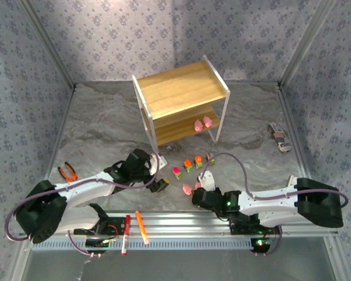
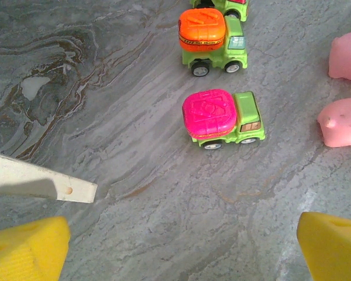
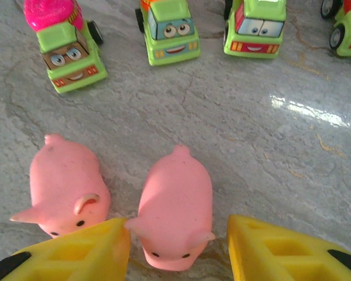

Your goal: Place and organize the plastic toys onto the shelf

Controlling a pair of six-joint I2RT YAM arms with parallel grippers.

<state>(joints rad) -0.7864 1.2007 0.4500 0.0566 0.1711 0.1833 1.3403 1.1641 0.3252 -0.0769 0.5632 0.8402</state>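
The shelf (image 1: 181,93) stands at the back centre with two pink toys (image 1: 202,123) on its lower board. Several green trucks lie in a row on the table, the magenta-topped truck (image 1: 176,172) nearest me. In the right wrist view a pink pig (image 3: 176,213) lies between the yellow fingers of my right gripper (image 3: 178,234). The left finger touches its ear and the right one stands just clear, so the gripper is open. A second pig (image 3: 64,190) lies beside it. My left gripper (image 2: 181,257) is open over bare table, short of the magenta truck (image 2: 222,117) and an orange truck (image 2: 213,40).
Orange-handled pliers (image 1: 68,172) lie at the left. A red pen (image 1: 126,233) and an orange pen (image 1: 141,227) rest on the near rail. A small grey object (image 1: 279,138) sits at the right. A white bar (image 2: 41,184), likely the shelf's leg, is close to my left finger.
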